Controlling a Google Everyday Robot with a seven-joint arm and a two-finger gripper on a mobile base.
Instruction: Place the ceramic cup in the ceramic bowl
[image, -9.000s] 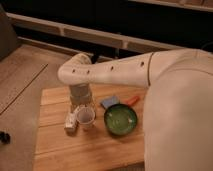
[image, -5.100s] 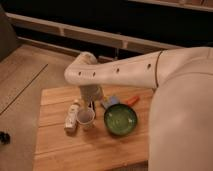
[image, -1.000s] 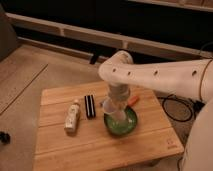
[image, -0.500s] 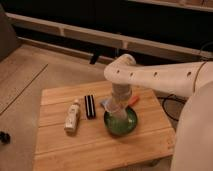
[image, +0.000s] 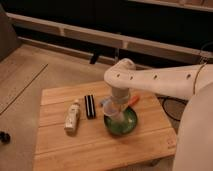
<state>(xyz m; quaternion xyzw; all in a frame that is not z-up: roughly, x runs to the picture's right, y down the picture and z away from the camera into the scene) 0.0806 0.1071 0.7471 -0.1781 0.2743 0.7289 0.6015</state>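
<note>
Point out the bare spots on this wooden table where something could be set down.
Bare wood runs along the table's near edge, below the white bottle and the ceramic bowl, and at the far left corner. The right side is crowded: the gripper is letting go of the ceramic cup in the bowl, an orange item behind.

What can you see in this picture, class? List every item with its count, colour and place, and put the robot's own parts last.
wooden table: one, light brown, centre of view.
ceramic bowl: one, green inside, on the table's right half.
ceramic cup: one, white, in the bowl, at the gripper.
white bottle: one, lying on the table's left side.
dark flat object: one, black, between bottle and bowl.
orange object: one, just behind the bowl, partly hidden.
arm: one, white, reaching in from the right.
gripper: one, over the bowl at the cup.
</note>
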